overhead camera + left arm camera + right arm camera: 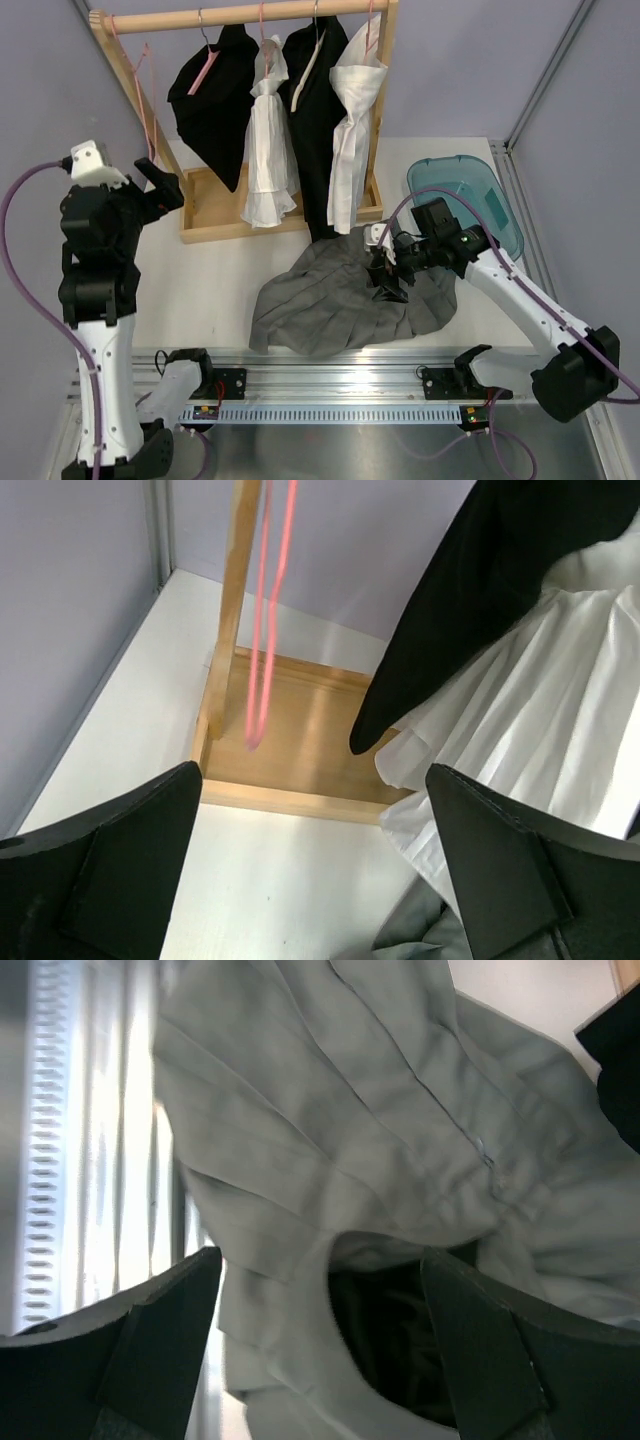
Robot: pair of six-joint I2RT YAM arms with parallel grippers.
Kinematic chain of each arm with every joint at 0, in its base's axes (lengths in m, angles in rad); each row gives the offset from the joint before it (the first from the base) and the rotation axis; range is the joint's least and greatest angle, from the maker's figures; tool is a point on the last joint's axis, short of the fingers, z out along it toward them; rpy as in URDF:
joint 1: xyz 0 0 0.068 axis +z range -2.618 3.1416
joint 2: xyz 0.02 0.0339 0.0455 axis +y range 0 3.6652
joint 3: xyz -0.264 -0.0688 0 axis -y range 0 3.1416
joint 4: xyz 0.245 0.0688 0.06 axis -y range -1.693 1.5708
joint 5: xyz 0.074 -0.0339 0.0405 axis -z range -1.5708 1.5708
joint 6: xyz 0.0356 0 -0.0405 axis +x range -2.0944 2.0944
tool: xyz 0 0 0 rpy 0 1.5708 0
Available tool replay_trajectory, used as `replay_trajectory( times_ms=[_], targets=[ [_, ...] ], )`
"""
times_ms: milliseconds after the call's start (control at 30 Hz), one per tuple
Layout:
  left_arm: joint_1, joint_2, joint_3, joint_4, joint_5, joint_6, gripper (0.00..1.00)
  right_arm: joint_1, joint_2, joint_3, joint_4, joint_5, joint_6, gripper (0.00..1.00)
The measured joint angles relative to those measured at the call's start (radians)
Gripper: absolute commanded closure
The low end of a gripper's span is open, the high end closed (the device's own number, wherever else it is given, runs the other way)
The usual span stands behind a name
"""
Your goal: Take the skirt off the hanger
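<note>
On my left side, I am holding the left gripper raised beside the wooden rack, its fingers spread wide and gripping nothing; the left wrist view is showing the rack base and a pink hanger between them. A pink hanger is hanging bare at the left end of the rack, and I am judging it to be the skirt's hanger, though I cannot confirm that. Moving right, two black garments and two white garments are hanging on the rack, and I am touching none of them. The grey skirt is lying crumpled on the table in front of the rack, apart from any hanger that I can see. I am hovering the right gripper just over its upper right part; the right wrist view is showing both fingers parted, with the pleats and the dark waist opening between them and nothing clamped. The teal bin is sitting behind my right arm. I am judging the removal itself as done and a grasp of the skirt as the step in hand. The next move is calling for a closing of the right gripper on the cloth
</note>
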Motion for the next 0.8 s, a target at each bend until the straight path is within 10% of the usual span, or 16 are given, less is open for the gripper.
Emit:
replay_trajectory(
  times_ms=[467, 800],
  targets=[
    [0.001, -0.472, -0.374, -0.191, -0.012, -0.087, 0.01, 0.261, 0.251, -0.117, 0.333, 0.600, 0.174, 0.03],
    [0.001, -0.563, -0.467, -0.224, 0.097, -0.157, 0.01, 0.291, 0.447, -0.115, 0.438, 0.752, 0.327, 0.10]
  ],
)
